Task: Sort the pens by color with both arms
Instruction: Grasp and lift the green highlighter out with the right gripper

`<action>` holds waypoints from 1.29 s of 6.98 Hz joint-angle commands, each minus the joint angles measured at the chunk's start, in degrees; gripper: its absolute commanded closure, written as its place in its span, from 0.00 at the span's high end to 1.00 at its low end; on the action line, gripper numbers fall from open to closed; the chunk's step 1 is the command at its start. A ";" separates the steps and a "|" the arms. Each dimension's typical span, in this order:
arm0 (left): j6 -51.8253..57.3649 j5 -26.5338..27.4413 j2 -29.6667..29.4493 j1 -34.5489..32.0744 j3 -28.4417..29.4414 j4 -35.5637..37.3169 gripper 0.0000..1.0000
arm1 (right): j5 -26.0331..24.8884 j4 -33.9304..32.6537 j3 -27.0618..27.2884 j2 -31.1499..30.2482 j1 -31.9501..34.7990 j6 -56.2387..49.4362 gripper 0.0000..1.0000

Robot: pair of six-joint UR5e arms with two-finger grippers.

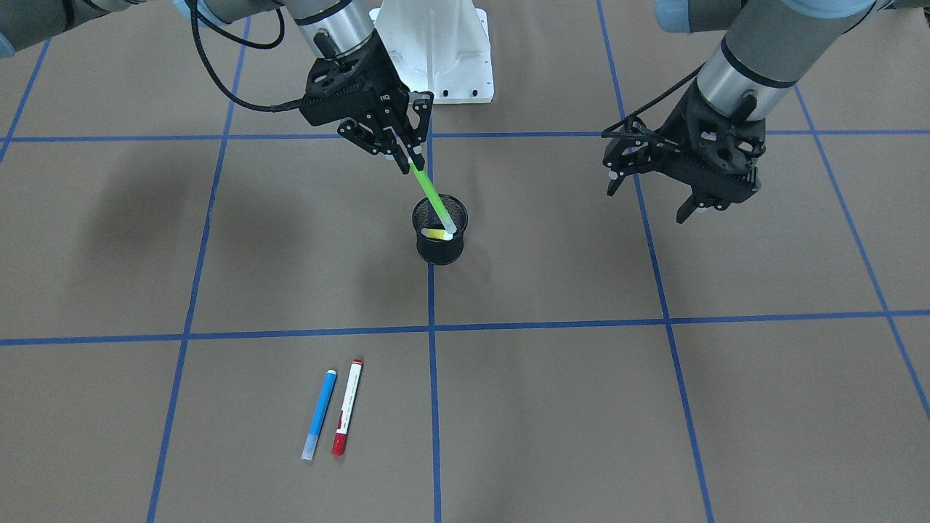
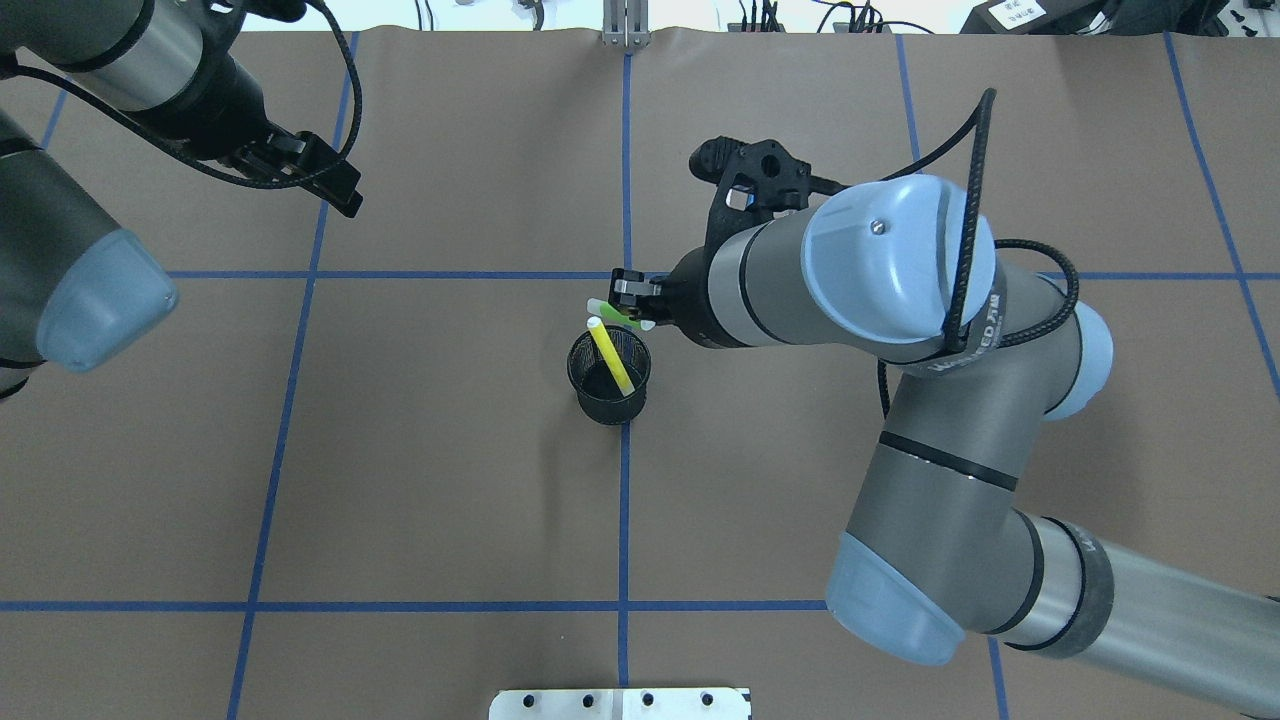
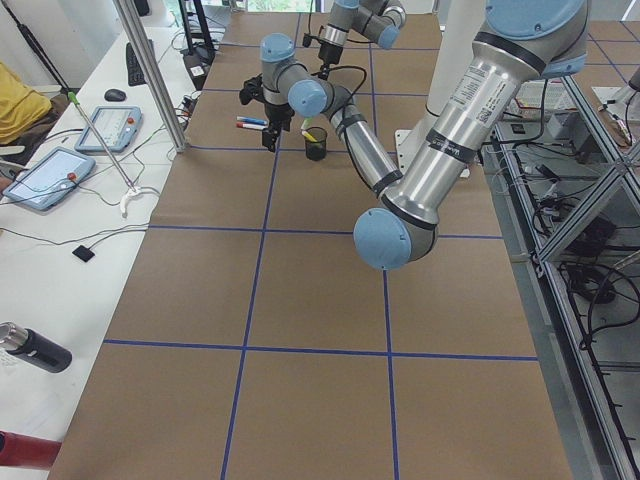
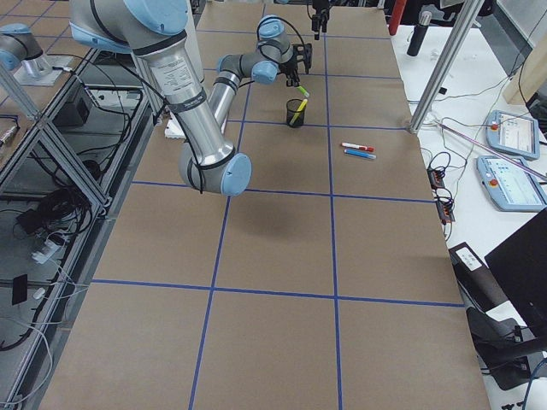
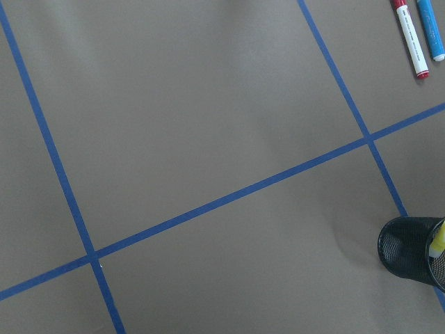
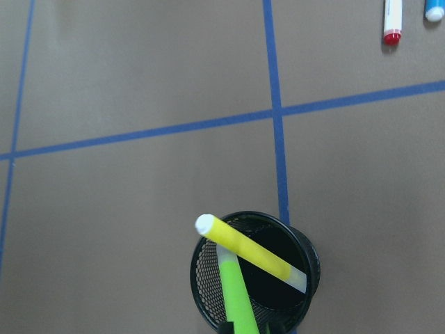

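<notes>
My right gripper (image 1: pixel 404 155) is shut on the top of the lime green pen (image 1: pixel 430 196). That pen slants down with its lower end above the black mesh cup (image 1: pixel 440 247). A yellow pen (image 1: pixel 436 234) leans in the same cup, and both show in the right wrist view as the yellow pen (image 6: pixel 252 255) and the green pen (image 6: pixel 236 296). The blue pen (image 1: pixel 319 414) and the red-capped white pen (image 1: pixel 347 417) lie side by side on the table, far from the robot's base. My left gripper (image 1: pixel 650 199) hovers open and empty, off to the cup's side.
The white base pedestal (image 1: pixel 436 51) stands behind the cup. Blue tape lines (image 1: pixel 432 330) divide the brown table into squares. In the exterior left view a metal post (image 3: pixel 150 75) and tablets (image 3: pixel 105 125) stand on a side bench.
</notes>
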 commanded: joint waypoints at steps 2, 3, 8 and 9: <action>-0.01 0.00 -0.10 0.03 -0.05 0.00 0.99 | -1.02 -6.28 1.62 2.31 3.76 -0.09 0.00; -0.01 0.00 -0.18 0.12 0.04 0.00 0.99 | -6.07 -6.20 -1.78 3.45 3.85 -0.35 0.00; -0.01 -0.09 -0.10 0.12 0.12 -0.09 0.99 | -29.11 -5.68 -28.90 16.61 2.89 -1.94 0.00; -0.01 0.00 -0.01 0.12 0.13 -0.09 0.99 | -32.89 -5.33 -33.85 18.47 2.11 -1.94 0.00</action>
